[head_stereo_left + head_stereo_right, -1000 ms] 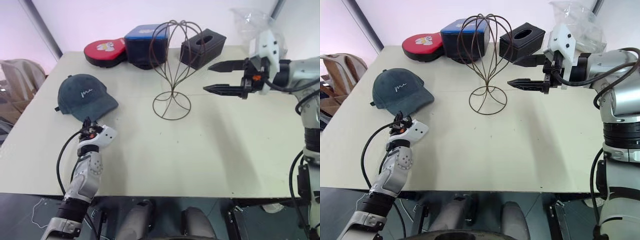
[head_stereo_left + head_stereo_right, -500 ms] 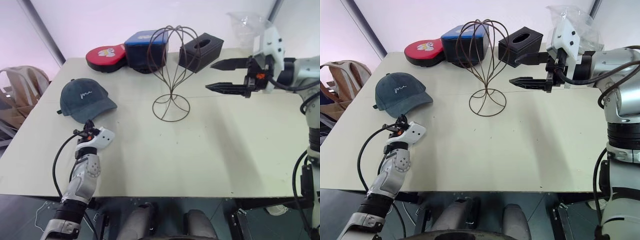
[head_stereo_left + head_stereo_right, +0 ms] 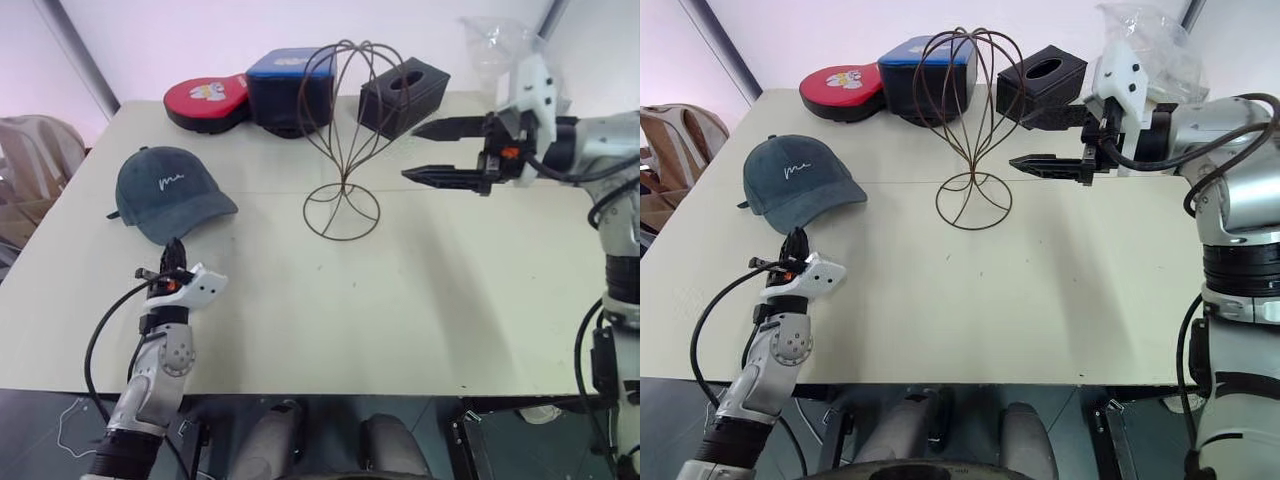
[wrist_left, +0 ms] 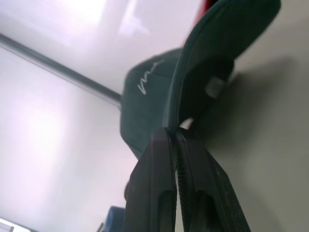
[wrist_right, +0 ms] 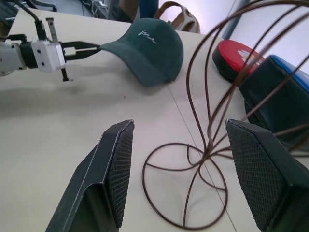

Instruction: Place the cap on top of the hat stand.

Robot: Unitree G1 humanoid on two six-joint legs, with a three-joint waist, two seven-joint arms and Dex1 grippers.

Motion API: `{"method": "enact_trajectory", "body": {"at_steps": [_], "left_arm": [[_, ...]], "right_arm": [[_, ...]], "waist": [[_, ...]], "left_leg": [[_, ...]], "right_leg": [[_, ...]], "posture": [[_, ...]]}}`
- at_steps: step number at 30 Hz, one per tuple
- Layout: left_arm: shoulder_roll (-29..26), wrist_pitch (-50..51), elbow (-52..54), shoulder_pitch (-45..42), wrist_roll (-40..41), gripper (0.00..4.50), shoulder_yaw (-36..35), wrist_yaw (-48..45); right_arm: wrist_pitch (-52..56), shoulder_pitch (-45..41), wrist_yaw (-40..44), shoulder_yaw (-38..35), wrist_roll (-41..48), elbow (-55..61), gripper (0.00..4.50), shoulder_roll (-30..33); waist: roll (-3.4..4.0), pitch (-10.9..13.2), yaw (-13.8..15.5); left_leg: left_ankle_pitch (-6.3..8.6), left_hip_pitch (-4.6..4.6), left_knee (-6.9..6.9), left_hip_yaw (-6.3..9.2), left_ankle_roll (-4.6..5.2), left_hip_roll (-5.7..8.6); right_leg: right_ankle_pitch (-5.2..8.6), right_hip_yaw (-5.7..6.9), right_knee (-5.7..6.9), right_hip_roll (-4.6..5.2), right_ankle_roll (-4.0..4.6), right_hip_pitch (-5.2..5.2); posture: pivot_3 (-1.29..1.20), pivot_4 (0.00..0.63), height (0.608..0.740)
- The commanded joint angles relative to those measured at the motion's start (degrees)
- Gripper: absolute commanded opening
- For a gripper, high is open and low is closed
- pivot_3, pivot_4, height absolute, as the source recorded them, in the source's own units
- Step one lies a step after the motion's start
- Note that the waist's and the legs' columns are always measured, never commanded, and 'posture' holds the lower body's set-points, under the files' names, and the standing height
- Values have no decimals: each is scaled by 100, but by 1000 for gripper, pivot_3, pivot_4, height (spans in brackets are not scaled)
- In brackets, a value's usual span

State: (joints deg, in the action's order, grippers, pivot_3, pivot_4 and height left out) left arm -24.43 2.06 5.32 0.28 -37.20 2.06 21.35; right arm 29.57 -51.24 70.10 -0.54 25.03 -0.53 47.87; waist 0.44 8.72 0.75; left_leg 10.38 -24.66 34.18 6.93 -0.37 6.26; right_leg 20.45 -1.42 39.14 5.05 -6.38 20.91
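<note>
The dark teal cap [image 3: 165,188] lies on the left side of the table [image 3: 420,300], its brim toward me. My left gripper [image 3: 175,247] points up and forward at the brim's front edge and is shut on it; the left wrist view shows the fingers [image 4: 161,159] pinching the brim of the cap [image 4: 212,53]. The wire hat stand [image 3: 347,175] stands upright at the table's middle. My right gripper [image 3: 412,153] hovers open just right of the hat stand's head, nothing between its jaws. In the right wrist view the hat stand [image 5: 211,140] rises between its pads.
At the table's far edge sit a red flat case [image 3: 205,100], a blue-topped dark box [image 3: 290,88] and a black tissue box [image 3: 403,95]. A clear plastic bag [image 3: 500,45] is at the back right. A chair [image 3: 30,165] stands off the left edge.
My left gripper has shut on the brim's edge and risen a little, tipping upward. The right gripper has stayed in place. The camera has shifted slightly.
</note>
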Motion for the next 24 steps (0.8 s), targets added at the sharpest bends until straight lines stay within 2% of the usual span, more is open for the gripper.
{"method": "enact_trajectory", "body": {"at_steps": [1, 9, 16, 24], "left_arm": [[-102, -69, 529, -113, -152, 36, -290, 43], [-187, -18, 983, -441, -378, 36, -484, -79], [-327, -59, 1193, -977, -298, 36, -703, -340], [-743, -961, 730, -2253, 743, 36, -900, -914]], "right_arm": [[-115, -220, 30, -63, 6, -50, 3068, -7], [-154, -262, 171, -8, -39, -170, 3068, 3], [-218, -239, 217, 0, -143, -230, 3068, 51], [-303, -299, 203, 59, -228, -356, 3068, -28]], "waist": [[-5, 3, -3], [-14, 9, -3], [-16, 10, -3], [-30, 18, -12]], "left_leg": [[0, -3, 0, 0, 0, 0], [-6, -66, 9, -1, -7, 0], [-6, -67, 9, -1, -7, 0], [-7, -70, 14, -2, -8, 2]], "right_leg": [[0, 0, 0, 0, 0, 4], [-2, 2, 17, -3, 0, 51], [-2, 4, 16, -4, 0, 51], [-2, 10, 13, -3, -1, 50]], "posture": [[0, 150, 740], [0, 150, 740], [0, 150, 740], [0, 150, 740]]}}
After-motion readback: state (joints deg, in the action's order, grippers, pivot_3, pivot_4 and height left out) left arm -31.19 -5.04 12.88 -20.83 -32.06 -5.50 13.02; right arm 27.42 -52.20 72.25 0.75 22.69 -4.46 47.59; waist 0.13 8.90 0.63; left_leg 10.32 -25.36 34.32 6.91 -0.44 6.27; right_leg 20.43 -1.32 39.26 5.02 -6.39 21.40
